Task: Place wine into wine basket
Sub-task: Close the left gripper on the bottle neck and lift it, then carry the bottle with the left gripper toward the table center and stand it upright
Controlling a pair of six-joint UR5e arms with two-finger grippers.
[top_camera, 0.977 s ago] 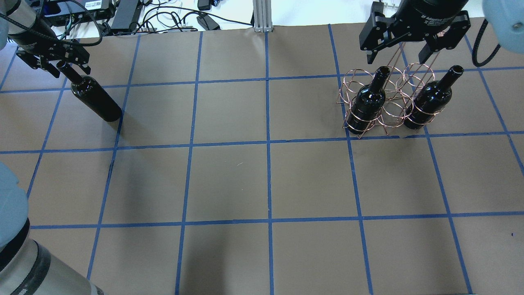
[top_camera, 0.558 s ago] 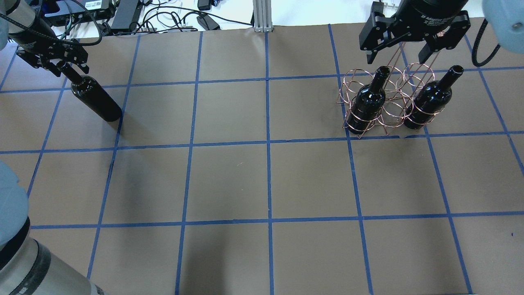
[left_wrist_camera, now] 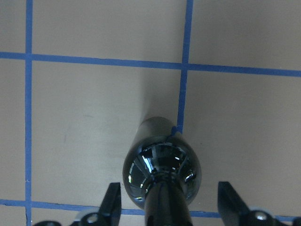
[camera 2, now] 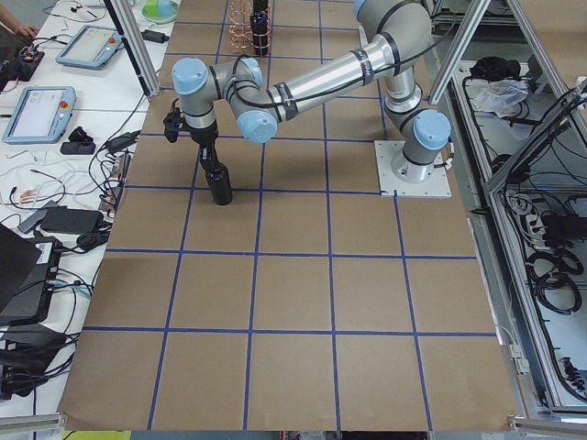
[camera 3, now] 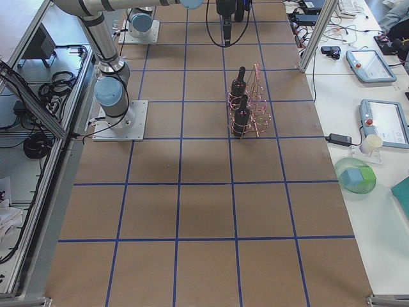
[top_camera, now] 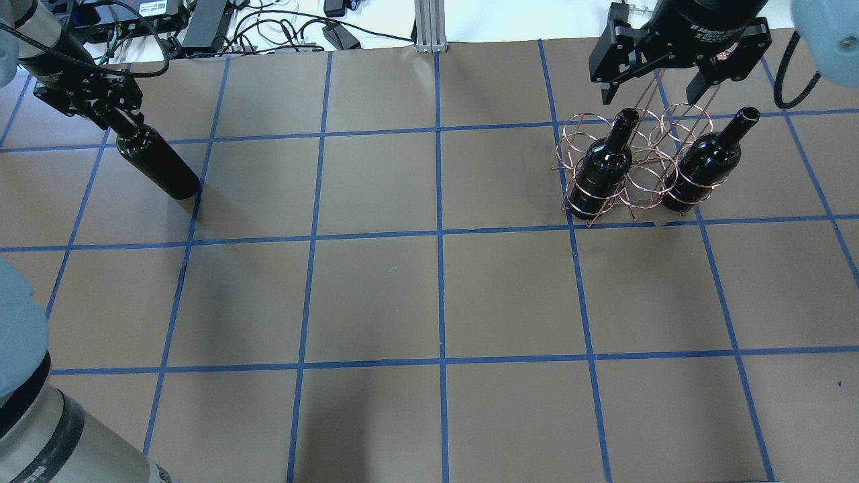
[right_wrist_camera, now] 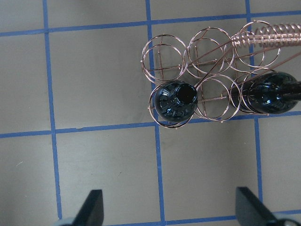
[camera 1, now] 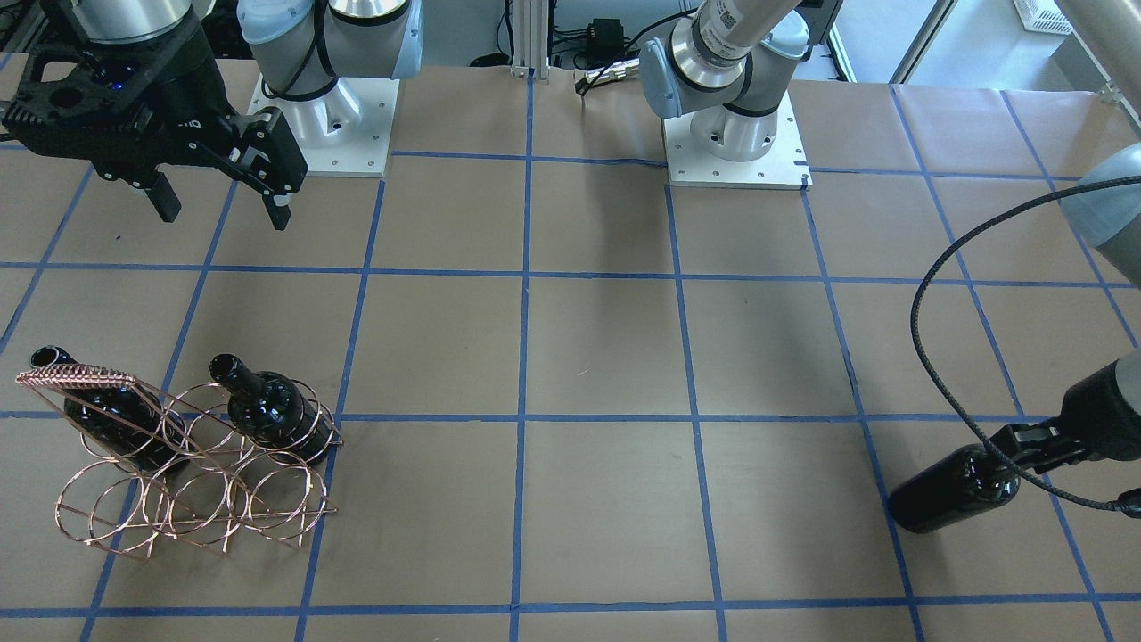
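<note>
A near-black wine bottle (top_camera: 158,164) stands on the brown table at the far left; it also shows in the front view (camera 1: 954,490) and the left wrist view (left_wrist_camera: 162,169). My left gripper (top_camera: 111,117) is open and straddles its neck, the fingers (left_wrist_camera: 113,205) apart from the glass. The copper wire wine basket (top_camera: 634,168) stands at the far right and holds two bottles upright, one on its left side (top_camera: 604,168) and one on its right (top_camera: 704,164). My right gripper (top_camera: 654,90) hangs open and empty above the table on the robot's side of the basket.
Cables and electronics (top_camera: 201,27) and an aluminium post (top_camera: 429,27) lie along the far table edge. The arm bases (camera 1: 735,134) stand at the robot side. Blue tape lines grid the table.
My left gripper has partly closed around the bottle's neck, so the mouth is now hidden under it. The bottle, the basket and the right arm have not moved.
</note>
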